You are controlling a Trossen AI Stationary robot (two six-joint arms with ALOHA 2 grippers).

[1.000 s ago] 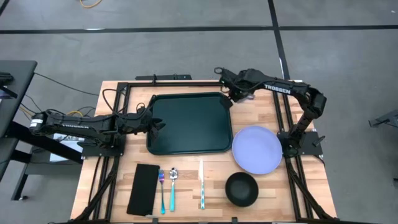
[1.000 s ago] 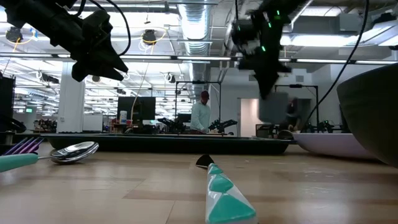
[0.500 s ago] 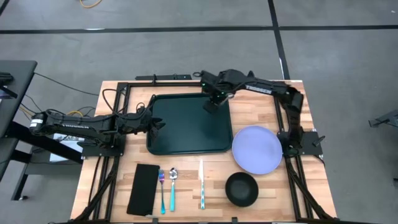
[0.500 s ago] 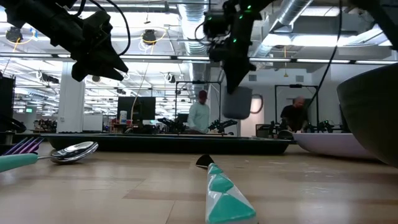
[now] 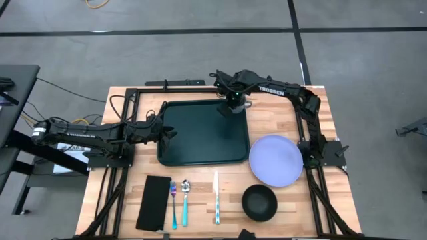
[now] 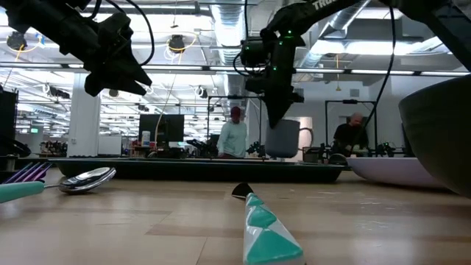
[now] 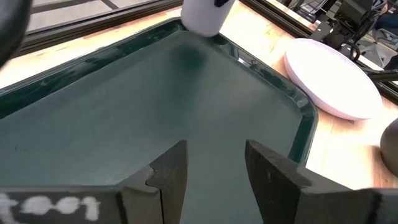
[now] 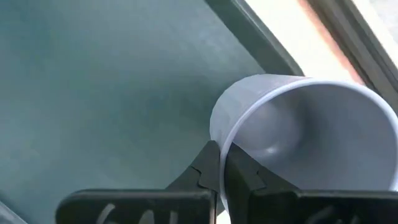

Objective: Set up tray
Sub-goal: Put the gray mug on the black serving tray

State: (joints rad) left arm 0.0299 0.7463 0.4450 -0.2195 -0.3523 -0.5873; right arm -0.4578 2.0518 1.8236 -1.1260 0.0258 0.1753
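Note:
The dark green tray (image 5: 200,137) lies flat on the table's far middle and fills the left wrist view (image 7: 155,106). A pale lavender cup (image 6: 282,138) hangs under my right gripper (image 5: 233,101) over the tray's far right corner (image 8: 93,74); the gripper is shut on it. The cup also shows in the left wrist view (image 7: 205,14). My left gripper (image 5: 170,133) hovers open over the tray's left edge, its fingers (image 7: 168,177) apart above the tray floor, touching nothing. My right gripper (image 8: 222,168) pinches the cup's rim (image 8: 227,140), one finger inside the cup and one outside its wall. The fingers come from above, pointing down. The cup (image 8: 298,130) hangs upright below them, mouth up, its base just above the tray.
On the table's near side lie a lavender plate (image 5: 275,160), a black bowl (image 5: 259,202), a knife (image 5: 216,197), a spoon (image 5: 185,199), a fork (image 5: 174,203) and a black napkin (image 5: 154,201). People stand in the room beyond the table (image 6: 235,136).
My right gripper has carried the cup from beyond the tray's far right corner toward the table's left, over that corner, then moved down, bringing the cup close above the tray. It has stayed shut on the cup.

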